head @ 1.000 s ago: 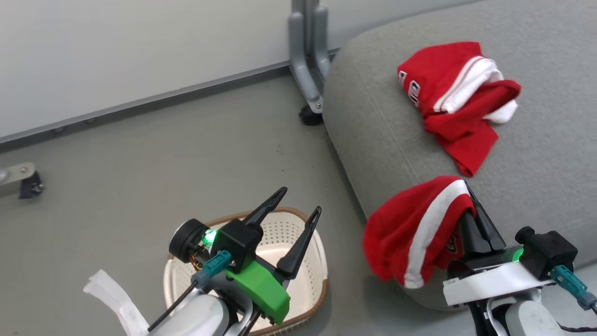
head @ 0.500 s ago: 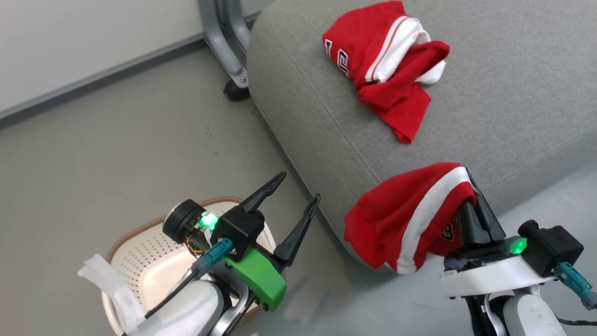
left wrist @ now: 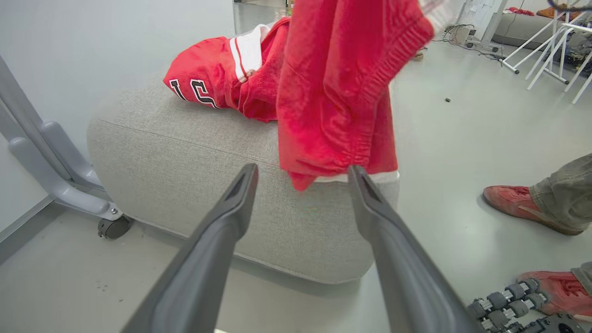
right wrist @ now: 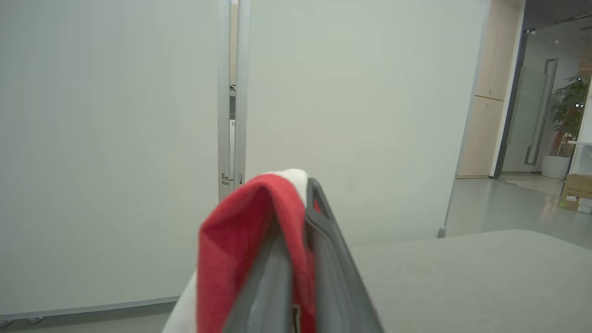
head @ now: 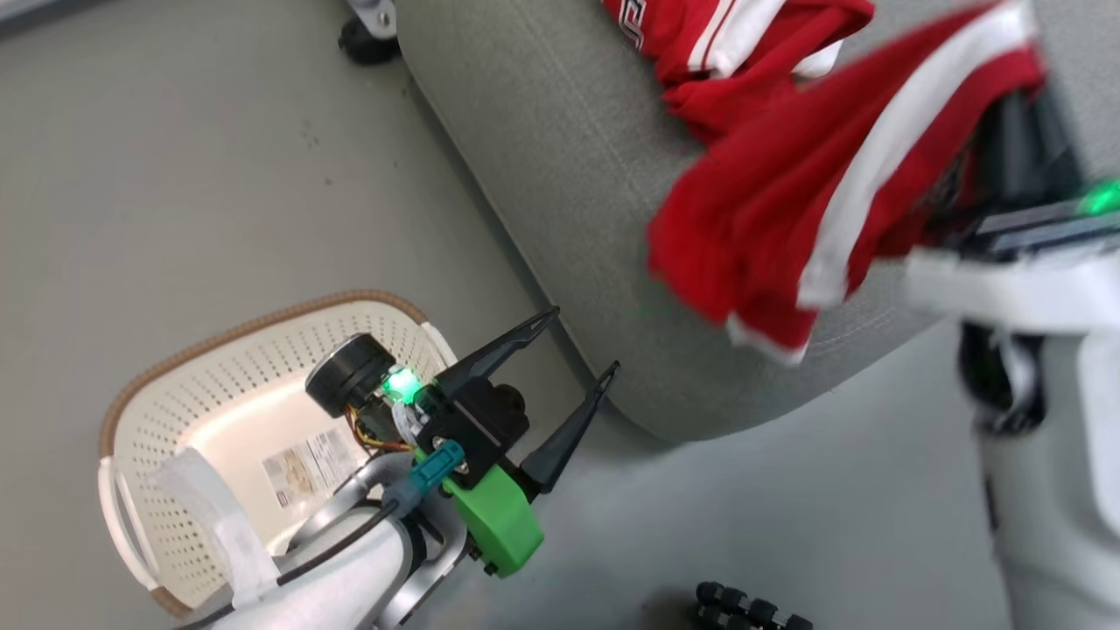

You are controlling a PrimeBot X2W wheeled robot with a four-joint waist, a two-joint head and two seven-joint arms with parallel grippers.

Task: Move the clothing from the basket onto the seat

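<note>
A red garment with a white stripe hangs from my right gripper, which is shut on it above the front edge of the grey seat. In the right wrist view the red cloth wraps the closed right gripper. A second red garment with lettering lies on the seat. My left gripper stands open and holds nothing, between the seat and the cream basket on the floor. Seen from the left wrist, the hanging garment dangles just beyond the open left gripper, in front of the lettered garment on the seat.
A grey frame leg with a caster stands by the seat's left corner. A person's red shoes are on the floor to the right, near a row of black rollers. White rack legs stand farther off.
The head camera has swung down and right. My right gripper has lifted the striped garment higher, so it now overlaps the garment lying on the seat. The left gripper stays open.
</note>
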